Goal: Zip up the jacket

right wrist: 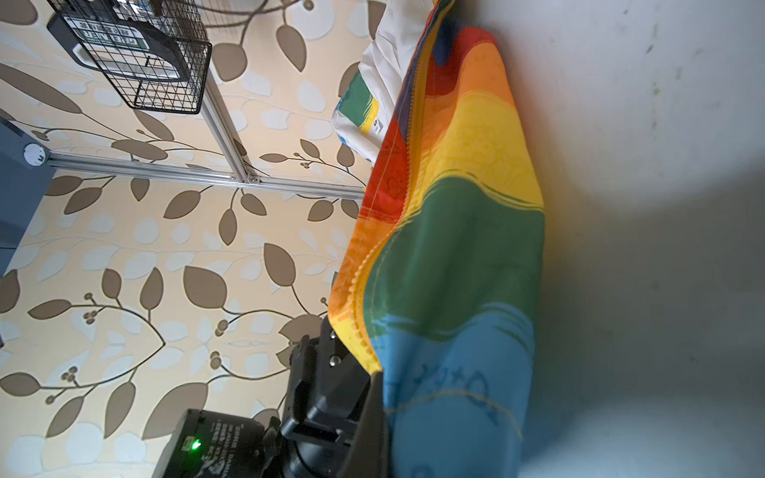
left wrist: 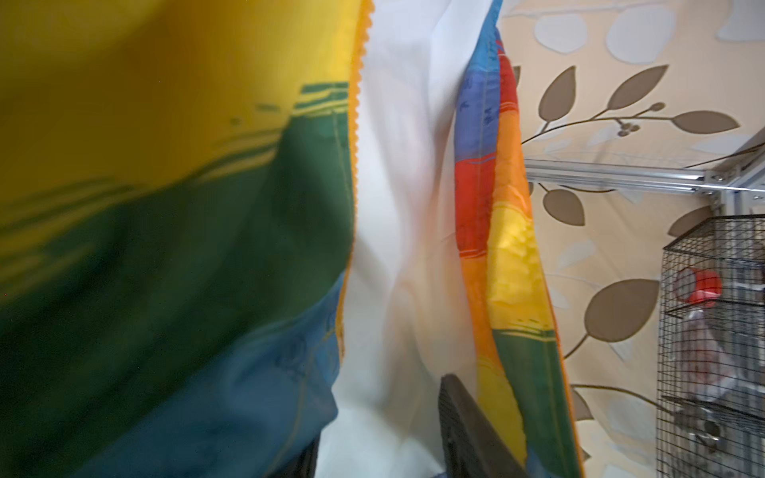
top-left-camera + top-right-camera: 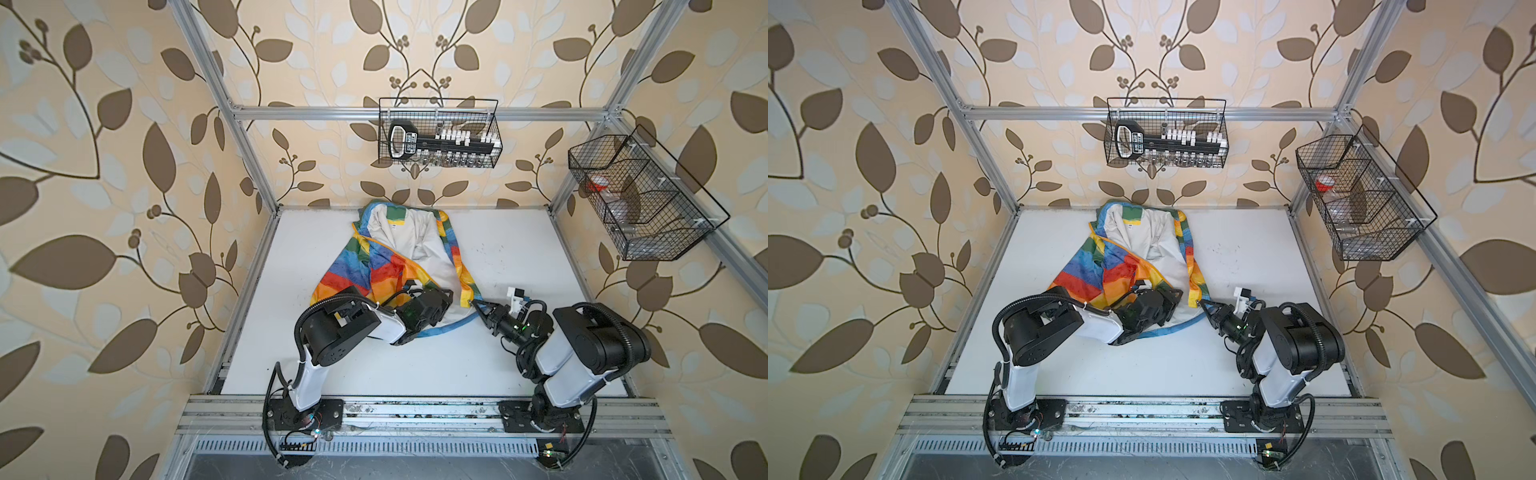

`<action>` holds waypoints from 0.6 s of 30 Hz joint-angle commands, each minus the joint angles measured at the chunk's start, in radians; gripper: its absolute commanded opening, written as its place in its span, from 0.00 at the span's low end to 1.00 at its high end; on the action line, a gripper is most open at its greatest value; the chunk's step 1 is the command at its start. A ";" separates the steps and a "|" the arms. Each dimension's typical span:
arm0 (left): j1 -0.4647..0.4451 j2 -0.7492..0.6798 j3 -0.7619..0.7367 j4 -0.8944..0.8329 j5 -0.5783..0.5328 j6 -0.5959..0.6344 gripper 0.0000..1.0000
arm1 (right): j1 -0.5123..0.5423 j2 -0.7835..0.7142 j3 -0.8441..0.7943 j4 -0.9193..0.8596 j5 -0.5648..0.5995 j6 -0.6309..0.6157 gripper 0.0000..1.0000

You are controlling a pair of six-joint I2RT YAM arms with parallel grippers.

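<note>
Jacket (image 3: 399, 253) lies open, lining up, on the table (image 3: 519, 257). My right gripper (image 3: 473, 303) pinches its lower front corner. My left gripper (image 3: 444, 299) straddles lining; whether it grips, I cannot tell. Risk: clamping lining instead of zipper edge, so the halves never meet.

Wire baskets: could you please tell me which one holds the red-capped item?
The compartmented basket on the right side rail; the back-rail basket holds a black-and-white tool instead.

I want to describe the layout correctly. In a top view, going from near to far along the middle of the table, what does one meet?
rail → bare table → jacket → basket on the back bar.
</note>
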 commanded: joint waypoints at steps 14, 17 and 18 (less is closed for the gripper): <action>0.037 0.007 -0.029 0.022 -0.037 -0.054 0.35 | -0.004 -0.020 -0.069 0.050 -0.023 -0.003 0.00; 0.048 0.011 -0.013 -0.031 -0.016 -0.071 0.35 | -0.004 -0.022 -0.070 0.049 -0.022 -0.001 0.00; 0.050 0.015 -0.008 -0.041 -0.010 -0.073 0.35 | -0.004 -0.021 -0.070 0.049 -0.022 -0.001 0.00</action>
